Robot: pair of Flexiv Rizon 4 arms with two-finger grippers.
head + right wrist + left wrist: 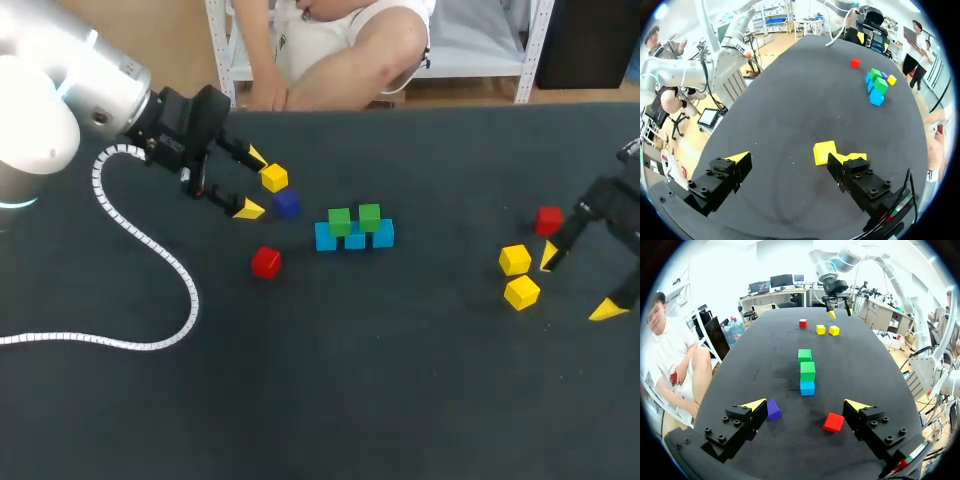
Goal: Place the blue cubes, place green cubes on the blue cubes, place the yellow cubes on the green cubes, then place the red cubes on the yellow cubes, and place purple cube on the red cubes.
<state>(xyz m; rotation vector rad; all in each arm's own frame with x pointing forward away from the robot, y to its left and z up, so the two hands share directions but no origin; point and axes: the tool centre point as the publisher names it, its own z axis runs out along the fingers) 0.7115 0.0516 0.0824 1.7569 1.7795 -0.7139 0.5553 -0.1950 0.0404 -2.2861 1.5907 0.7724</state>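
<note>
1. On the dark table [400, 380] sits a row of blue cubes [354, 240] with two green cubes [339, 221] on top, out ahead of the left pincer [252, 182].
2. The left pincer hangs well above the table, fingers wide apart, holding nothing. A purple cube [287, 203] and a yellow cube [273, 178] lie by its tips, with a red cube [266, 262] near.
3. The right pincer [578, 283] is open too, holding nothing. Two yellow blocks [515, 260] lie just ahead of it.
</note>
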